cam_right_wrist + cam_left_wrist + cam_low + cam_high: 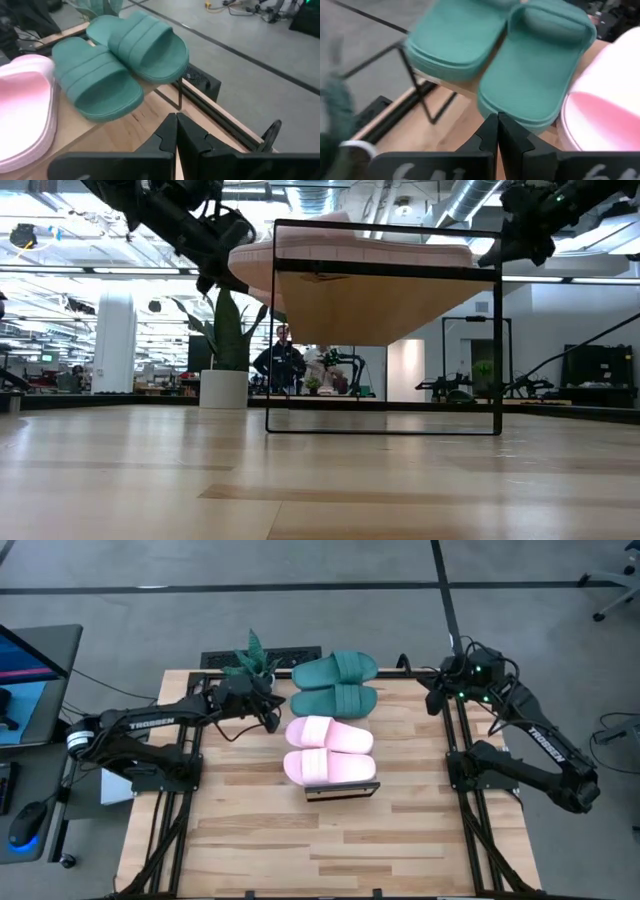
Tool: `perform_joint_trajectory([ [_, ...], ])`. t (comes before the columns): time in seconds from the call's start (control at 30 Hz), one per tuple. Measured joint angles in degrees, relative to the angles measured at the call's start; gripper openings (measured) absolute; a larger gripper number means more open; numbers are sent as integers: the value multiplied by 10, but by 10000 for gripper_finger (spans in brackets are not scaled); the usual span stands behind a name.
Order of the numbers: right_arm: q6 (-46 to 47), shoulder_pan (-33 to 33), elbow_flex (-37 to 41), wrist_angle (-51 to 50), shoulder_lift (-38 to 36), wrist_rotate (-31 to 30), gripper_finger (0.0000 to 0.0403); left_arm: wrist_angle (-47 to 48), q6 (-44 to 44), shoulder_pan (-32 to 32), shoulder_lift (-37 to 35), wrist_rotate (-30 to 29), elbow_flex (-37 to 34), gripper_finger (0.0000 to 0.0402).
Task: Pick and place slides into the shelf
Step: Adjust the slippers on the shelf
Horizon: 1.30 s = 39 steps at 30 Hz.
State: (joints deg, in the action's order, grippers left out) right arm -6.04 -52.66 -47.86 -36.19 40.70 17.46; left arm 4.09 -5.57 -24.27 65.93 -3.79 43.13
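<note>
The shelf (385, 315), a narrow rack with a light plank top and a dark frame, runs from near to far at the table's middle. Two pale pink slides (328, 750) lie side by side on its near part, soles down. Two dark green slides (335, 683) lie on its far part. My left gripper (272, 712) hangs shut just left of the gap between the pairs, its fingers (490, 131) pointing at the nearer green slide (530, 75) without touching it. My right gripper (432, 700) is shut at the table's far right, clear of the green slides (100, 80).
A potted plant (255, 660) stands at the far edge, left of the green slides and close to my left arm. A monitor (30, 670) and a mouse (22, 825) sit off the table's left. A person (280, 362) stands in the room behind. Bare wood (330, 850) spreads toward the near edge.
</note>
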Motion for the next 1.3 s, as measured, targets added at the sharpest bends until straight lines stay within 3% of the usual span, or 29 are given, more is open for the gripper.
perform_joint_trajectory([
  [0.2,2,0,0,1,26,-10,0,37,3,-1,-64,-43,0,0],
  [0.63,84,45,0,57,158,-11,0,65,-8,-1,-168,-46,0,0],
  [0.87,135,70,0,100,210,-26,0,83,-12,-1,-182,-46,0,0],
  [1.3,147,107,0,161,287,-43,0,92,-13,-1,-181,-46,0,0],
])
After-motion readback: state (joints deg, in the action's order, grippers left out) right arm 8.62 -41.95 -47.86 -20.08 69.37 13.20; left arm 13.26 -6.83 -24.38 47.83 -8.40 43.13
